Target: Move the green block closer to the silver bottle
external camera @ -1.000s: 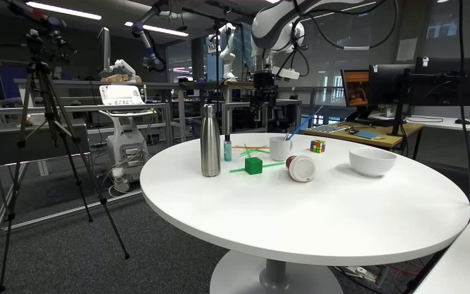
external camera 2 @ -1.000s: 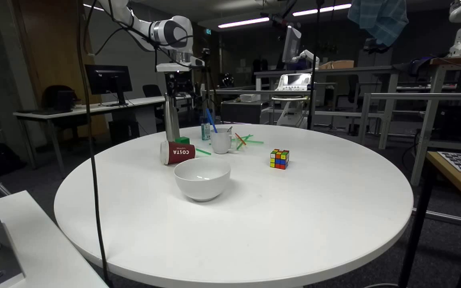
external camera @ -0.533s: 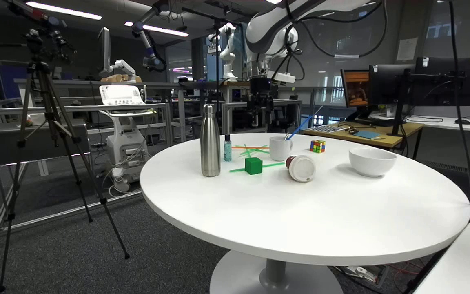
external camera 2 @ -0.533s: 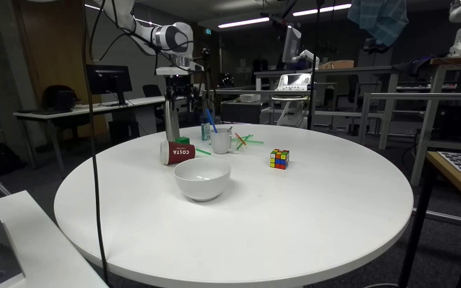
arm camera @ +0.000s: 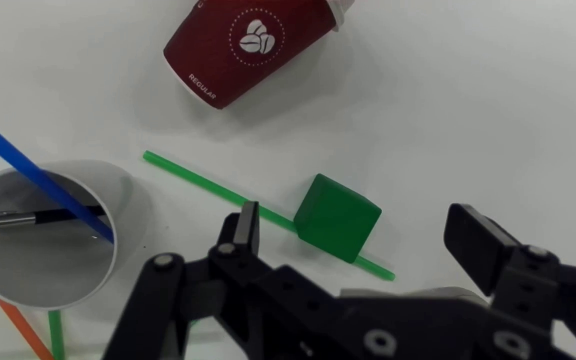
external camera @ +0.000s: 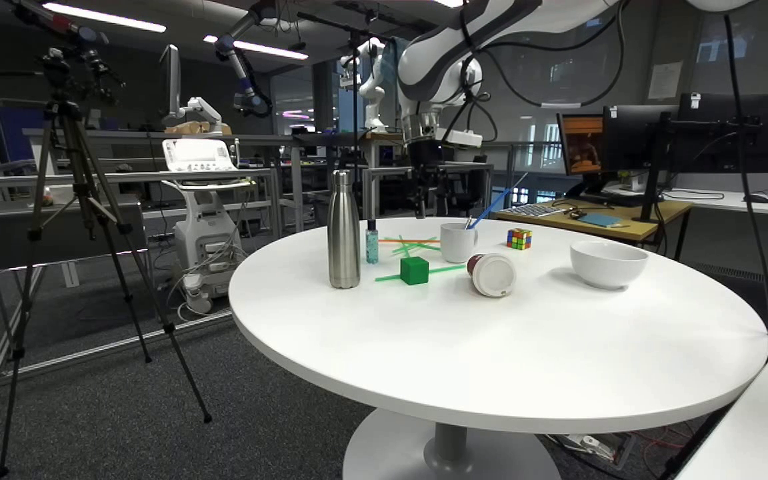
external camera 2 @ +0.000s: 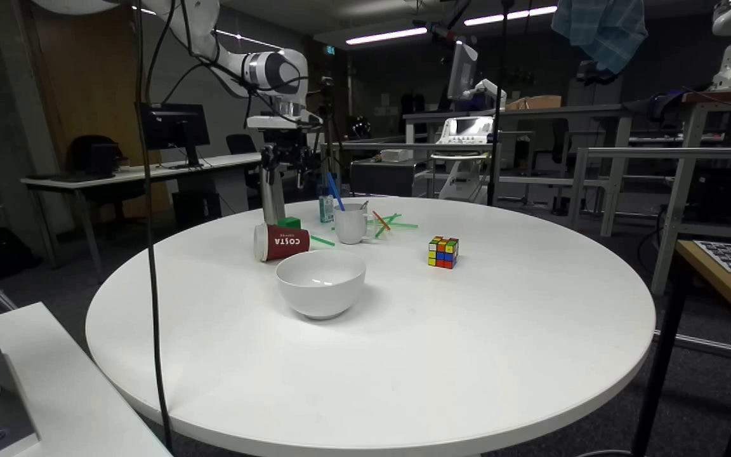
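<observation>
The green block (external camera: 415, 271) sits on the white table, across a green straw, a short gap to the right of the silver bottle (external camera: 344, 233). In an exterior view the block (external camera 2: 289, 223) is partly hidden behind the fallen cup, and the bottle (external camera 2: 272, 193) stands upright behind my gripper (external camera 2: 285, 174). My gripper (external camera: 431, 204) is open and empty, above the table. In the wrist view the block (arm camera: 339, 220) shows between the open fingers (arm camera: 354, 215), lower than them and untouched. A pale rounded shape behind the gripper there may be the bottle; I cannot tell.
A red paper cup (arm camera: 253, 45) lies on its side near the block. A white mug (external camera: 457, 242) holds a blue straw and a pen. A small teal bottle (external camera: 372, 245), loose straws (external camera: 417, 241), a puzzle cube (external camera 2: 443, 252) and a white bowl (external camera 2: 321, 285) stand around.
My gripper has come down toward the table. The block, the bottle and the other objects have not moved.
</observation>
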Robot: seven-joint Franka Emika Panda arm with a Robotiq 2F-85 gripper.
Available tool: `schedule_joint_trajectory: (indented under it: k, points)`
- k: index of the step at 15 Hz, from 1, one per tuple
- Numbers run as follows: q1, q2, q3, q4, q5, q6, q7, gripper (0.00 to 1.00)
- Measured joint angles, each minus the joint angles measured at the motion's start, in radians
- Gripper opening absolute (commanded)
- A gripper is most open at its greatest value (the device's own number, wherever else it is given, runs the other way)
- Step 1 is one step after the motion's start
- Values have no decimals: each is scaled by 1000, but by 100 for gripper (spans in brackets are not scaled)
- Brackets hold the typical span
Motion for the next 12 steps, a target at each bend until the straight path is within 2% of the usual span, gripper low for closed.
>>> schedule_joint_trajectory:
  k: [12]
  points:
    - [0, 20, -6, 9, -58, -12, 23, 100]
